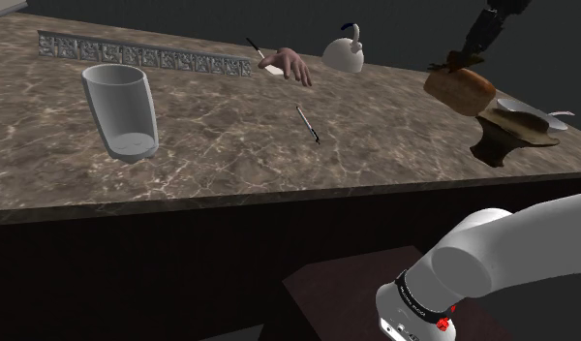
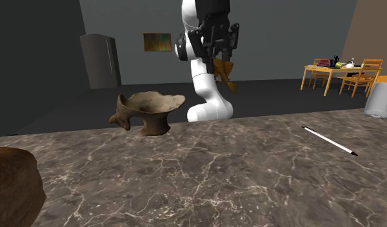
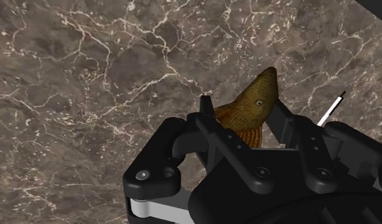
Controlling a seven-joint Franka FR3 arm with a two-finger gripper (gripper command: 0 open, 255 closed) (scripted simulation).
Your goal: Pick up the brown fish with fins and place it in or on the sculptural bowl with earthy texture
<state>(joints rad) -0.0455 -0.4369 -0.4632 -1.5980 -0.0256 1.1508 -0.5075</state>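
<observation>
My black gripper (image 2: 219, 59) is shut on a brown fish with fins (image 2: 224, 72), which hangs head-down well above the marble counter (image 2: 237, 174). In the wrist view the fish (image 3: 252, 107) sticks out from between the fingers, and my gripper (image 3: 247, 130) clasps its rear part. The earthy brown sculptural bowl (image 2: 149, 111) stands upright on the counter, lower than the fish and toward the second exterior view's left. In the shoulder view the gripper (image 1: 463, 56) holds the fish (image 1: 454, 66) at the upper right, up and left of the bowl (image 1: 512, 133).
A rounded brown lump (image 1: 460, 89) lies close beside the bowl. A pen (image 1: 308, 124) rests mid-counter. A grey cup (image 1: 121, 110), a patterned strip (image 1: 143, 54), a hand-shaped object (image 1: 290, 67) and a white kettle (image 1: 345, 51) stand farther off. White items (image 1: 536, 108) lie behind the bowl.
</observation>
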